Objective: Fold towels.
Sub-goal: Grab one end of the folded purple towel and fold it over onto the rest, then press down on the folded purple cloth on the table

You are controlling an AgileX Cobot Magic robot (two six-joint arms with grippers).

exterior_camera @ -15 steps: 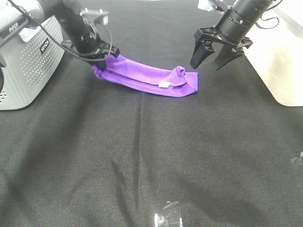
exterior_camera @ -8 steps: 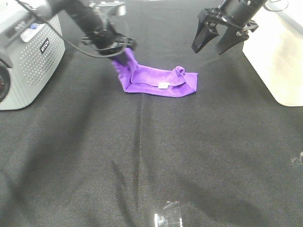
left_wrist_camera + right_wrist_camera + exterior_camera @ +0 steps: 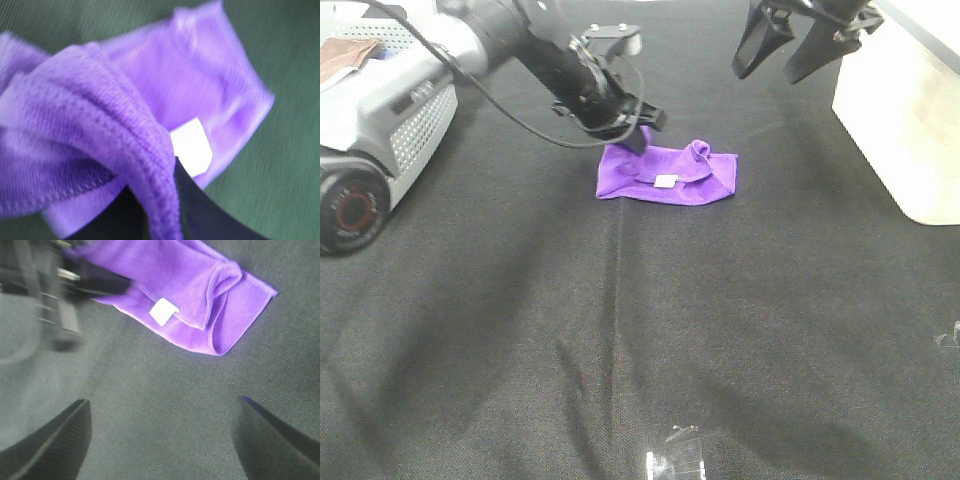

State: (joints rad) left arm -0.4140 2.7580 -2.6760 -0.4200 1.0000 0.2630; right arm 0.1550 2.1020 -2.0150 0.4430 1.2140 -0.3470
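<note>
A purple towel (image 3: 672,175) with a white label (image 3: 666,182) lies bunched on the black table at the back centre. My left gripper (image 3: 632,132) is shut on the towel's left end and holds it over the rest of the cloth. The left wrist view shows the pinched purple hem (image 3: 100,150) close up, with the label (image 3: 191,147) below it. My right gripper (image 3: 790,50) is open and empty, raised above and to the right of the towel. The right wrist view shows the towel (image 3: 200,295) lying beyond its two spread fingers.
A grey perforated basket (image 3: 380,110) stands at the back left with a brown cloth in it. A cream box (image 3: 905,110) stands at the back right. A small clear plastic piece (image 3: 675,455) lies at the front edge.
My left gripper has carried the towel's left end to the right, over the rest of the cloth, so the towel is shorter. My right gripper has risen and stays open.
</note>
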